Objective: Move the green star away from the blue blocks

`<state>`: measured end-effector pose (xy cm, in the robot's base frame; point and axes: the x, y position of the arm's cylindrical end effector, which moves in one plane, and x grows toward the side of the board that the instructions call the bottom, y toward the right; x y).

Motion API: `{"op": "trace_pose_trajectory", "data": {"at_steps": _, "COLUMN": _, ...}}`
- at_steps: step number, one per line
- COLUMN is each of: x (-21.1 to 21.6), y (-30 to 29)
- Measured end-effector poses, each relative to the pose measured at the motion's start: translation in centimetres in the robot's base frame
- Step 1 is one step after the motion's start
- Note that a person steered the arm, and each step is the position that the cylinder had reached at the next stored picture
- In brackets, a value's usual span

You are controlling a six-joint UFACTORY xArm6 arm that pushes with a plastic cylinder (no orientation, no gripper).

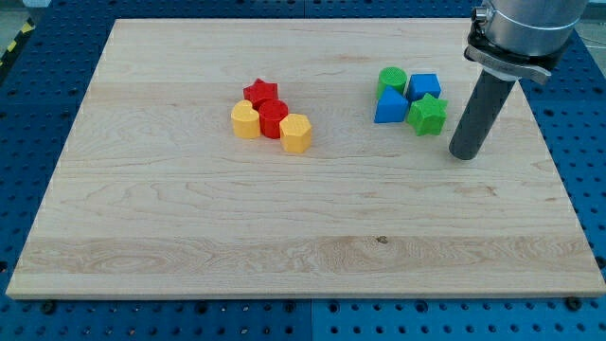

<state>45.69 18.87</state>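
Observation:
The green star (428,115) lies at the view's upper right, touching a blue triangular block (389,106) on its left and a blue cube (424,86) just above it. A green round block (392,80) sits at the top left of this cluster. My tip (464,153) rests on the board just to the right of and slightly below the green star, a small gap apart from it.
A second cluster sits left of centre: a red star (260,92), a red round block (274,118), a yellow heart-like block (245,121) and a yellow hexagonal block (296,134). The wooden board (303,237) ends near the view's right edge, on a blue perforated table.

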Motion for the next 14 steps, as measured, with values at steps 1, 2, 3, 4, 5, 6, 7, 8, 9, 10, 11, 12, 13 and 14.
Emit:
{"op": "trace_pose_trajectory", "data": {"at_steps": 1, "x": 0.0, "y": -1.3}}
{"op": "trace_pose_trajectory", "data": {"at_steps": 2, "x": 0.0, "y": -4.9}}
{"op": "trace_pose_trajectory", "data": {"at_steps": 3, "x": -1.4, "y": -8.4}}
{"op": "trace_pose_trajectory", "data": {"at_steps": 4, "x": -3.0, "y": -10.2}}
{"op": "trace_pose_trajectory", "data": {"at_steps": 5, "x": -3.0, "y": -9.1}}
{"op": "trace_pose_trajectory", "data": {"at_steps": 6, "x": -3.6, "y": -8.7}}
{"op": "trace_pose_trajectory", "data": {"at_steps": 7, "x": -4.8, "y": -8.3}}
{"op": "trace_pose_trajectory", "data": {"at_steps": 8, "x": -4.8, "y": -6.9}}
{"op": "trace_pose_trajectory", "data": {"at_steps": 9, "x": -4.9, "y": -6.0}}
{"op": "trace_pose_trajectory", "data": {"at_steps": 10, "x": -4.9, "y": -4.3}}
{"op": "trace_pose_trajectory", "data": {"at_steps": 11, "x": -6.4, "y": -4.0}}
{"op": "trace_pose_trajectory", "data": {"at_steps": 12, "x": -7.3, "y": -3.2}}
{"op": "trace_pose_trajectory", "data": {"at_steps": 13, "x": -7.3, "y": -2.4}}
{"op": "trace_pose_trajectory", "data": {"at_steps": 14, "x": -7.3, "y": -1.2}}
